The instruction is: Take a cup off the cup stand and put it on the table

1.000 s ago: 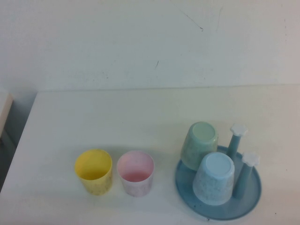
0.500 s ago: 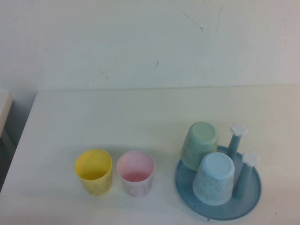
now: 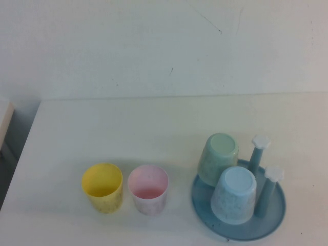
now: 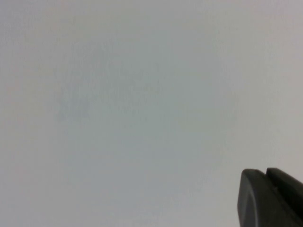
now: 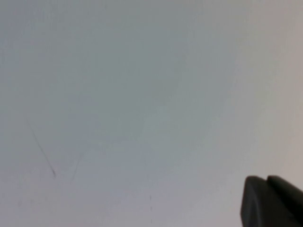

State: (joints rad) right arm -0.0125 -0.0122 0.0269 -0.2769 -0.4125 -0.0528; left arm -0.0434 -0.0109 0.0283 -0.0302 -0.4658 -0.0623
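sitting upturned, speckled cup [image 3: 234, 195] on round cup stand [image 3: 274, 219]; both grippers moving.

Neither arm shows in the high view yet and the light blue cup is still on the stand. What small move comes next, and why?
Probably bring the left gripper in toward the cup: it sits upside down on the cup stand, on the robot's right, untouched. The left gripper faces only a blank surface, as does the right.
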